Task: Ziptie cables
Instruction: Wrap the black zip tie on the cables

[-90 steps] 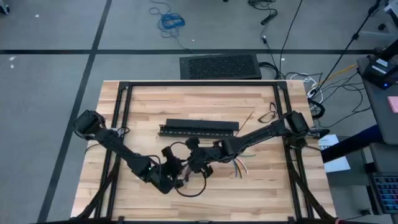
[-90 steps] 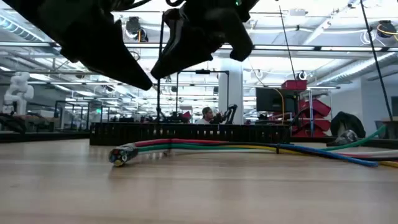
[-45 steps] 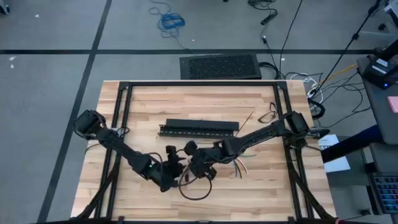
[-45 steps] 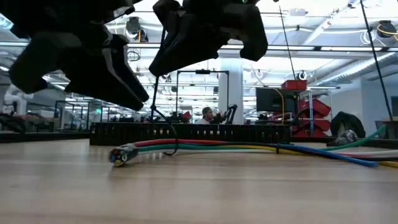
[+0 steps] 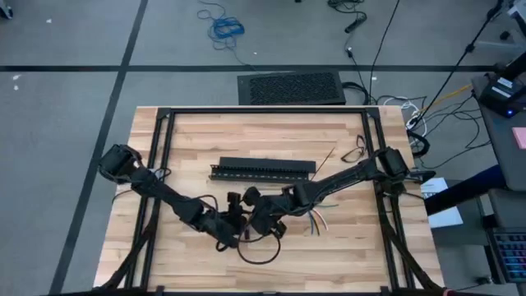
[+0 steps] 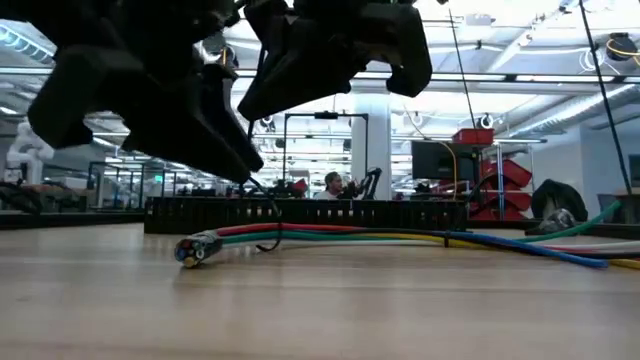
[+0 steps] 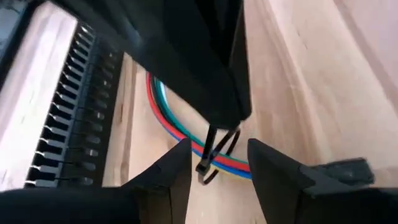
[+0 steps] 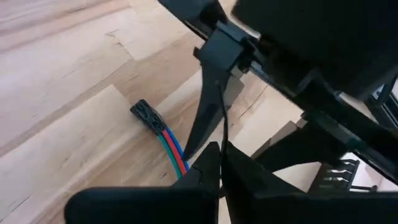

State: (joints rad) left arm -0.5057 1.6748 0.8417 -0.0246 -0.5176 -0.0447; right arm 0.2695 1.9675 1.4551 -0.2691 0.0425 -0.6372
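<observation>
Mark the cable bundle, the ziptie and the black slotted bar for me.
cables (image 6: pixel 330 235), low view, on the red and green strands lying along the table.
ziptie (image 7: pixel 211 155), left wrist view, on the dark strip looped over the wires.
black slotted bar (image 5: pixel 263 168), high view, mid-length of the bar.

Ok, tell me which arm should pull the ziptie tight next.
Right, probably. The right gripper is shut on the ziptie just above the cables, so it could simply pull. The left gripper is open beside the loop, holding nothing.

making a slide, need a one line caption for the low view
Both tools, left and right, hover above the cables lying on the table before the black slotted bar.
</observation>
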